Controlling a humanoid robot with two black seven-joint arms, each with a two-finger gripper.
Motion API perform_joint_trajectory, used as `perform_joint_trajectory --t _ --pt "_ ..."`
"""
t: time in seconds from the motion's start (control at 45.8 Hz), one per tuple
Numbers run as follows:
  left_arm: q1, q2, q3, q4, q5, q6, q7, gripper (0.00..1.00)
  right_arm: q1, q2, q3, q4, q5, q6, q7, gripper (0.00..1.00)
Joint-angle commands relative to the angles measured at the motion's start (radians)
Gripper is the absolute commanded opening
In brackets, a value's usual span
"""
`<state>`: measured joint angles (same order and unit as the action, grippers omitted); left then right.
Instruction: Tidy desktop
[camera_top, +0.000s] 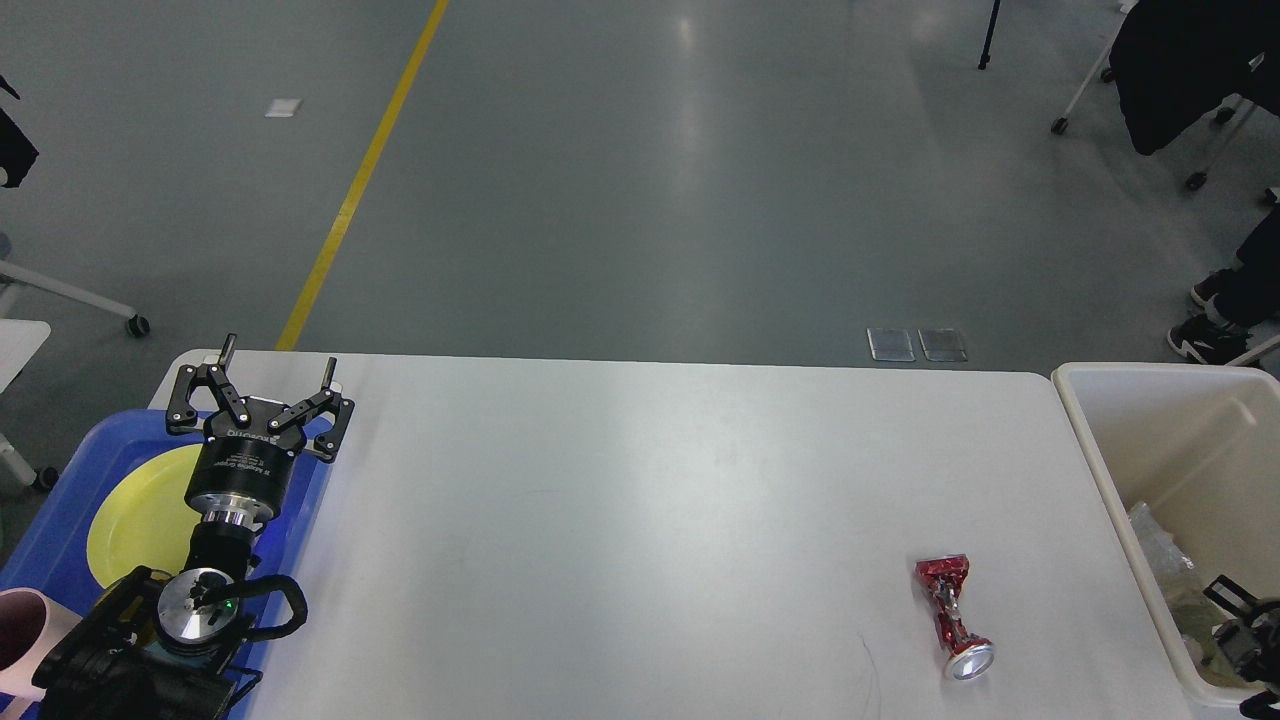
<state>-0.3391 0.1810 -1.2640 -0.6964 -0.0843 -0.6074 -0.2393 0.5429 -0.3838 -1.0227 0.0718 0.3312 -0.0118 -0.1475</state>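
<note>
The white desktop (640, 500) spans most of the head view. A crushed red can (950, 615) lies on it at the front right. My left gripper (280, 358) is open and empty; it hovers over the desktop's back left corner, at the edge of the blue tray (60, 520). My right gripper (1245, 635) shows only as a small dark part low inside the cream bin (1090, 450), at the frame's right edge. Its fingers cannot be told apart, and nothing shows in it.
A yellow plate (130, 510) lies in the blue tray, and a pink cup (25, 630) stands at the tray's front left. The cream bin holds crumpled clear plastic (1160, 560). Chairs and a person's feet (1205, 340) stand on the floor at the far right.
</note>
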Motion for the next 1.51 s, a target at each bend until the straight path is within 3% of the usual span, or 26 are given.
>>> perform_joint_trajectory --t 0.0,0.612,0.787,0.961,1.071,1.18,1.355,1.486 --pt "-0.001 0.000 0.000 0.000 0.000 0.000 0.000 0.96 0.009 0.000 -0.002 0.002 -0.001 -0.068 0.000 1.00" --pt "-0.001 0.000 0.000 -0.002 0.000 0.000 0.000 0.96 0.101 0.000 0.000 0.086 -0.004 -0.077 0.000 1.00" --pt "-0.001 0.000 0.000 -0.002 0.000 0.000 0.000 0.96 0.342 -0.107 -0.019 0.334 -0.030 -0.070 0.000 1.00" --pt "-0.001 0.000 0.000 -0.002 0.000 0.000 0.000 0.96 0.661 -0.191 -0.086 0.684 -0.253 -0.048 -0.032 1.00" --pt "-0.001 0.000 0.000 -0.002 0.000 0.000 0.000 0.96 0.877 -0.181 -0.183 0.859 -0.328 0.062 -0.060 1.00" --pt "-0.001 0.000 0.000 -0.002 0.000 0.000 0.000 0.96 1.104 -0.097 -0.252 1.014 -0.336 0.228 -0.063 1.00" --pt "-0.001 0.000 0.000 -0.002 0.000 -0.002 0.000 0.96 1.360 0.086 -0.283 1.118 -0.333 0.495 -0.063 1.00" --pt "0.000 0.000 0.000 -0.002 0.000 -0.002 0.000 0.96 1.558 0.111 -0.222 1.221 -0.317 0.699 -0.061 1.00"
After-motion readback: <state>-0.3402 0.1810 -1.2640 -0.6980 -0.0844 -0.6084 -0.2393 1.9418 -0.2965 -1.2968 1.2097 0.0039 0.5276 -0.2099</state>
